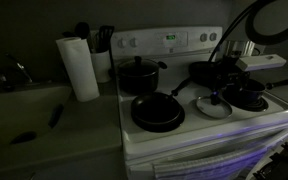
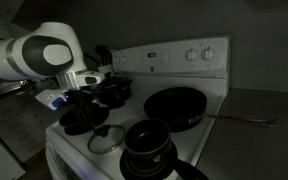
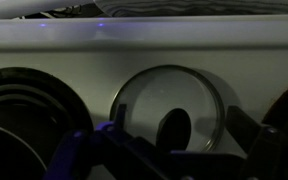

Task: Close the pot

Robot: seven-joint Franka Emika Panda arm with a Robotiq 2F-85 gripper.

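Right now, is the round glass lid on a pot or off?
Off. The round glass lid lies flat on the white stovetop itself, covering nothing.

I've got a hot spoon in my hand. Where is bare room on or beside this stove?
The stove top is crowded: a tall pot, the glass lid and pans cover it. Bare room: the counter in front of the paper towel roll, beside the stove; and the grey worktop beyond the large pan, crossed by its handle.
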